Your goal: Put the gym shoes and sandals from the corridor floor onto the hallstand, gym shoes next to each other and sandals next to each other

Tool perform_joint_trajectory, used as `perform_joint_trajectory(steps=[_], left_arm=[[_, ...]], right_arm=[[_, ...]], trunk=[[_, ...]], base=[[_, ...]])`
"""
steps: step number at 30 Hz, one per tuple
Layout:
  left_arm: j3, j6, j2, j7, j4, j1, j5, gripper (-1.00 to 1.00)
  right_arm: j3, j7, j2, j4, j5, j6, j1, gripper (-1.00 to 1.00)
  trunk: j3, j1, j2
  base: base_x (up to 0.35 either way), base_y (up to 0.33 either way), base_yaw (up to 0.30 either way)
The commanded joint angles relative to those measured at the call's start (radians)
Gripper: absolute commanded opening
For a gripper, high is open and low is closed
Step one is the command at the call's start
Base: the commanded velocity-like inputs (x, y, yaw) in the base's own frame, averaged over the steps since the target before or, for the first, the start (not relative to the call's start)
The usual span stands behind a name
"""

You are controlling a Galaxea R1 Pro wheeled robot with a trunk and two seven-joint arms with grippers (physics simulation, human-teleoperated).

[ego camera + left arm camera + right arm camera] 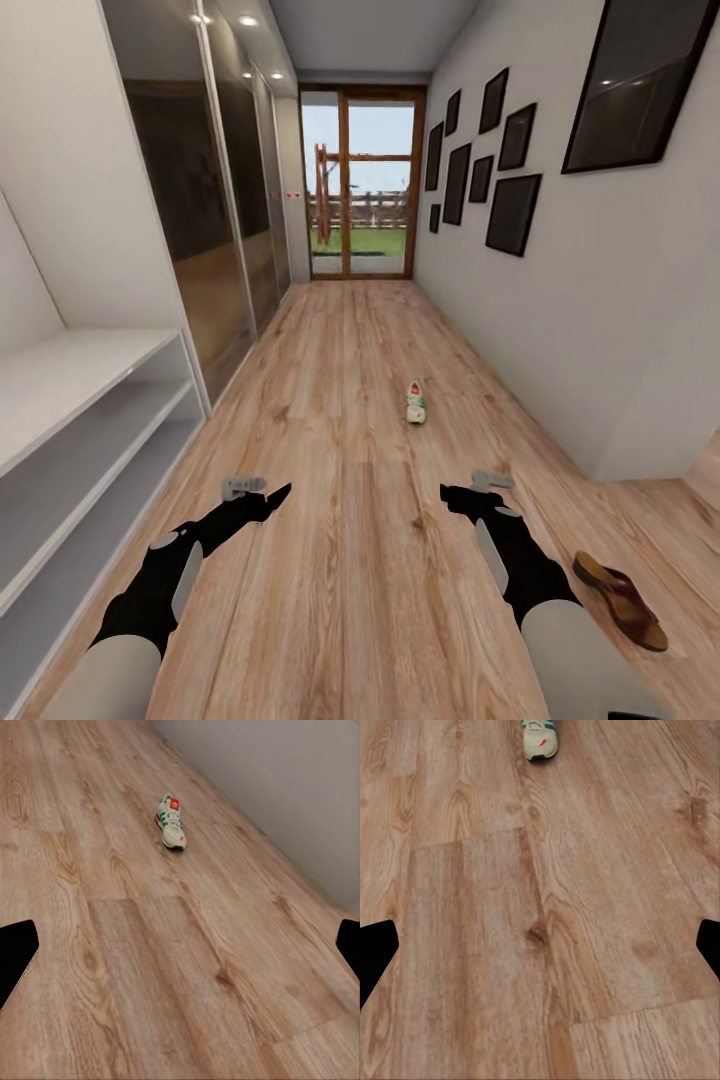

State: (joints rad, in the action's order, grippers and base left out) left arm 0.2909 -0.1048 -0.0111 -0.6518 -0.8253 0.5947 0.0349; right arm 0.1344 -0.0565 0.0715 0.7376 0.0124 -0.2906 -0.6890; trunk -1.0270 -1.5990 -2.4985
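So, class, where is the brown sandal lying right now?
In the head view the sandal lies on the corridor floor at the lower right, just beside the robot's right arm and near the right-hand wall's corner, well nearer than the gym shoe farther down the corridor.

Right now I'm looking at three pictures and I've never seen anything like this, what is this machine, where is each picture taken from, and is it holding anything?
This is a simulated two-armed robot in a corridor. The big picture comes from its head camera, looking down over both black arms: the left gripper and right gripper hang open above the wood floor, holding nothing. The other two pictures come from cameras near each gripper, aimed at the floor ahead. One gym shoe lies ahead on the floor; both wrist cameras catch it too. A brown sandal lies beside the right arm. The pale shoe rack stands at the robot's left, with no shoes on the part that shows.
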Motion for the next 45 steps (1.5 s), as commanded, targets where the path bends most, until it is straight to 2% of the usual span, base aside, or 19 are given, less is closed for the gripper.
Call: perform_joint_trajectory(steps=[1, 14, 45], left_arm=[[0.005, -0.009, -0.001, -0.008, -0.002, 0.001, 0.003, 1.00], [0.005, -0.009, -0.001, -0.008, -0.002, 0.001, 0.003, 1.00], [0.005, -0.009, -0.001, -0.008, -0.002, 0.001, 0.003, 1.00]], right_arm=[[0.002, -0.002, 0.001, 0.002, 0.001, -0.005, -0.001, 1.00], [0.002, -0.002, 0.001, 0.001, 0.001, -0.005, 0.000, 1.00], [0.001, 0.000, 0.004, 0.000, -0.004, -0.005, 0.000, 1.00]], trunk=[[-0.001, 0.000, 0.000], [-0.001, 0.000, 0.000], [-0.001, 0.000, 0.000]], base=[[0.349, 0.000, 0.000], [0.349, 0.012, 0.000], [0.349, 0.086, 0.000]])
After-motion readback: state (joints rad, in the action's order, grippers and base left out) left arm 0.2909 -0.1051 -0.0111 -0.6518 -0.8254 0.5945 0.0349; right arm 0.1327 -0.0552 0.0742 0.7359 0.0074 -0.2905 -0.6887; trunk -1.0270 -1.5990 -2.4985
